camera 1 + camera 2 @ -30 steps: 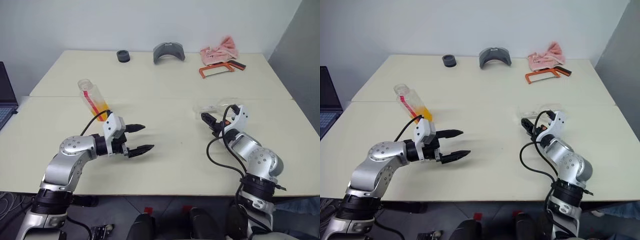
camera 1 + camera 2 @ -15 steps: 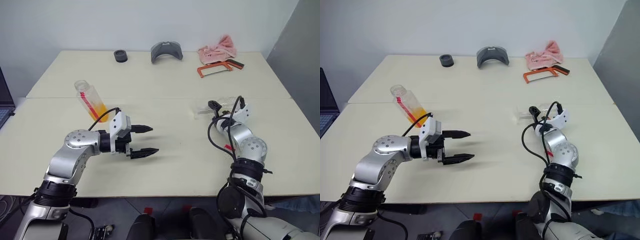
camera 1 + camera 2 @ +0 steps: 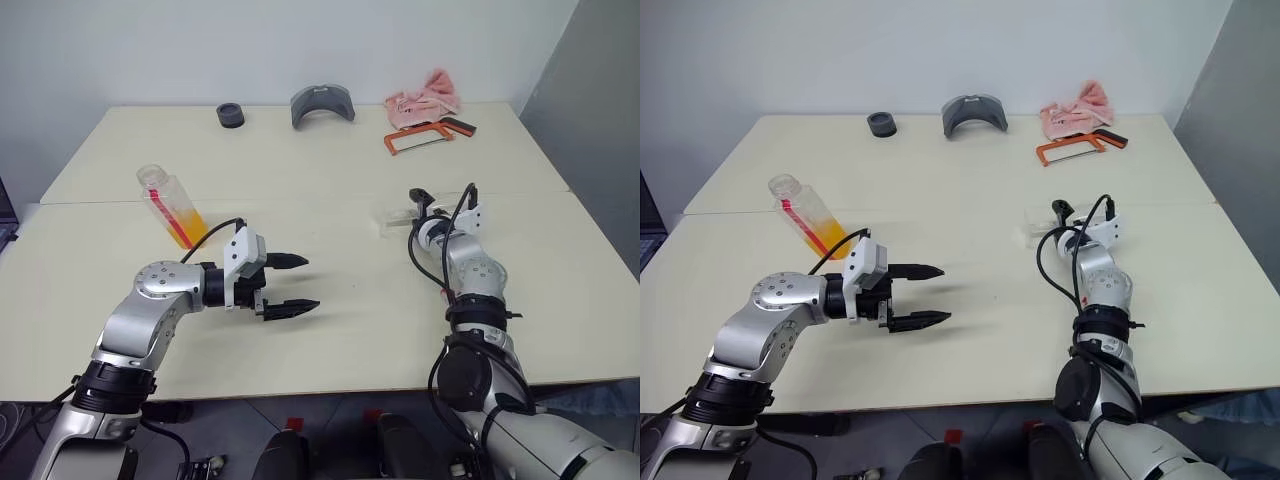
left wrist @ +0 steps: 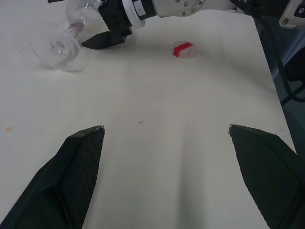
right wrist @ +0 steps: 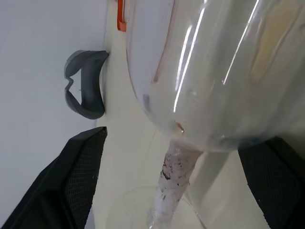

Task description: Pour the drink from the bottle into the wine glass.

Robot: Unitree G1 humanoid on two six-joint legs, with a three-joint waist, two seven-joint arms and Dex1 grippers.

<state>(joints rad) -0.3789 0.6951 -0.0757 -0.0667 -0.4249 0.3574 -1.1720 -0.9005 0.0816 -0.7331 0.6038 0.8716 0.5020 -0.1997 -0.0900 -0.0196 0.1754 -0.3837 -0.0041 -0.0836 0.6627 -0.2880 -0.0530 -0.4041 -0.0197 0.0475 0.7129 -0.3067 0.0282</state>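
Note:
The clear bottle point(image 3: 168, 205) stands at the left of the table with the orange drink point(image 3: 187, 226) in its lower part. To its right, well apart from it, my left gripper point(image 3: 291, 285) hovers open and empty over the table, its fingers point(image 4: 76, 162) pointing right. The wine glass point(image 4: 59, 45) lies on its side at the right. My right gripper point(image 3: 418, 203) is at the glass, open, with a finger on each side of the stem point(image 5: 174, 176) just below the bowl point(image 5: 205, 71).
A small red cap point(image 4: 183, 49) lies on the table beside my right arm. At the far edge are a black round piece point(image 3: 230, 115), a grey curved part point(image 3: 322, 103), a pink cloth point(image 3: 425, 98) and an orange saw frame point(image 3: 420, 138).
My right gripper has moved forward and rolled, and its fingers now straddle the stem of the lying glass. The left gripper has moved a little to the right. The camera has shifted.

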